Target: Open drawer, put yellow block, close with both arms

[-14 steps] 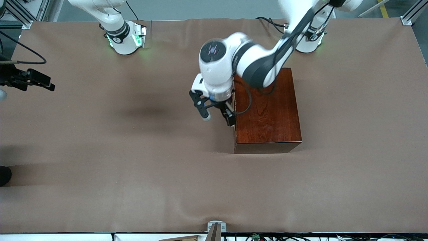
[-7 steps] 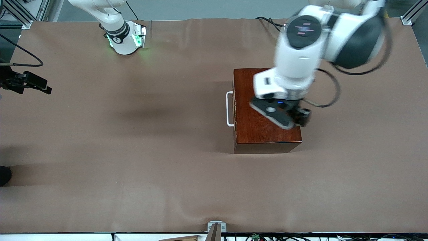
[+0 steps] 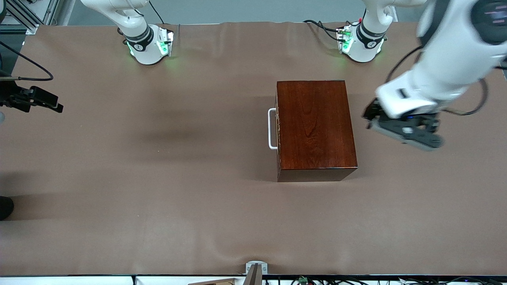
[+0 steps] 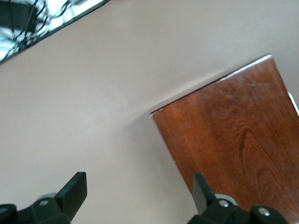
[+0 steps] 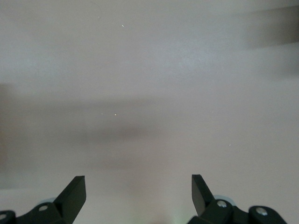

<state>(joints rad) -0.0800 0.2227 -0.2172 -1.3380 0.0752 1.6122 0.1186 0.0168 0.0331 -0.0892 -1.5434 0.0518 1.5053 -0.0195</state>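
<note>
Left gripper: fingers spread, empty, over bare brown table cover just beside the wooden box, toward the left arm's end. Right gripper: fingers spread, empty, waited over the cover at the right arm's end. Drawer: shut in the box, white handle facing the right arm's end. Yellow block: not visible.

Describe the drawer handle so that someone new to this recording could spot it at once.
Find the dark reddish-brown wooden box, the only thing standing on the brown table. On its side toward the right arm's end sits a white U-shaped handle. Its white colour stands out against the dark wood and brown cloth.
</note>
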